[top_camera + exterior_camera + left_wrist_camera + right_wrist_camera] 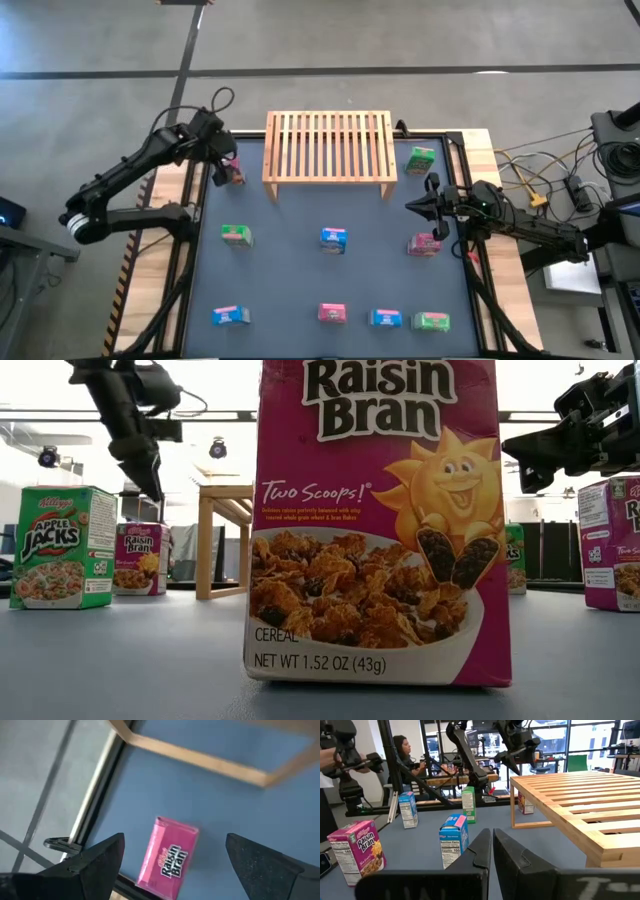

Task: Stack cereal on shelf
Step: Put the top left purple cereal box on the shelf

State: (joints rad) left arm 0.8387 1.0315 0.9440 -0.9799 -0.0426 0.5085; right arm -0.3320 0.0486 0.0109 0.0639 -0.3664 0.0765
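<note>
Nearest the front edge of the worktop, four boxes stand in a row: blue, pink, blue, green. Behind them sit a green box, a blue one and a pink one. Above that pink box, the right hand hangs level, pointing toward the middle, its fingers clenched on nothing. Farther back, the left hand tips steeply down over another pink box by the left rim, fingers spread wide either side, not touching it. At the back stands the shelf, bare, with a green box to its right.
</note>
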